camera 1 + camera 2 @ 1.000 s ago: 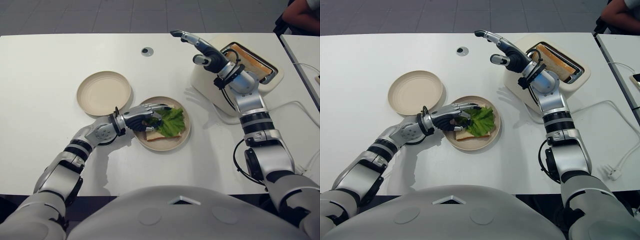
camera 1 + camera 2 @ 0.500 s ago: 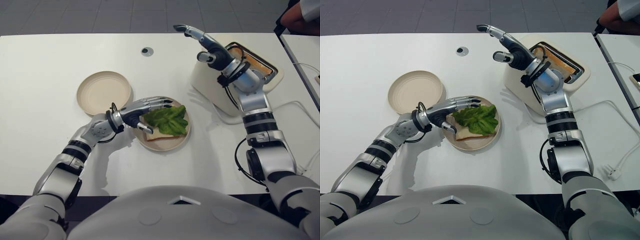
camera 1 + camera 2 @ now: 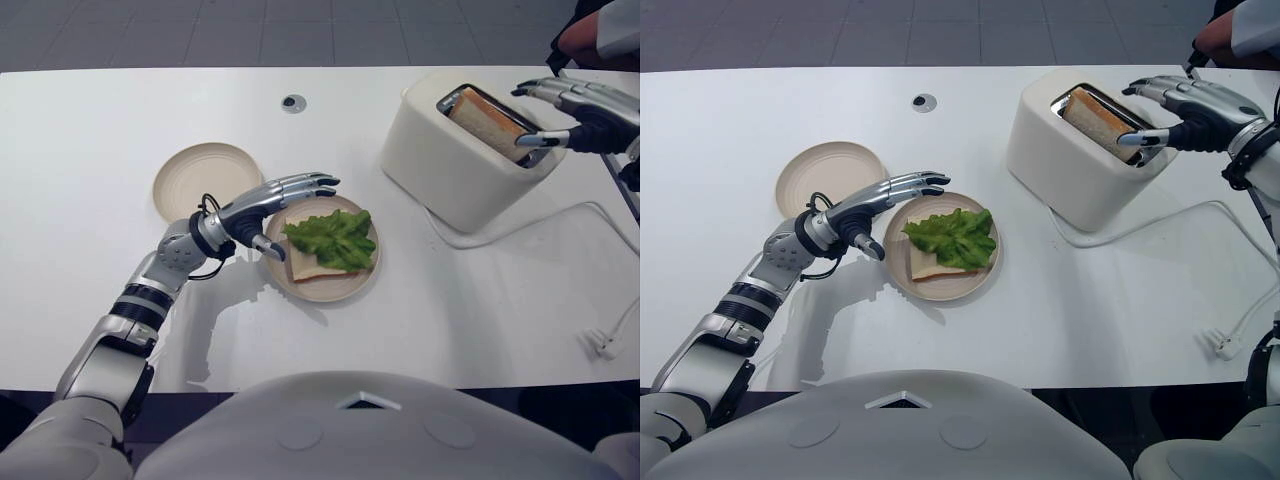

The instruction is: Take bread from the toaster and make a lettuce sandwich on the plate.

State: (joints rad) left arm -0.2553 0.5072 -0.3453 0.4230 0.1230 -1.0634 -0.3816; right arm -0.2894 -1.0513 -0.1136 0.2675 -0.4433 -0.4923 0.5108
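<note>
Lettuce lies on bread on the plate, mid-table. The left hand hovers at the plate's left rim, fingers straight and spread, empty. Far right, a slice stands in the toaster. The right hand hovers over its right end, fingers spread, gripping nothing.

1. Bright, even overhead light falls on the wide white table.
2. The boxy cream toaster and the round beige plate cast soft, faint shadows nearward.
3. The grey tiled floor beyond looks dimmer.
</note>
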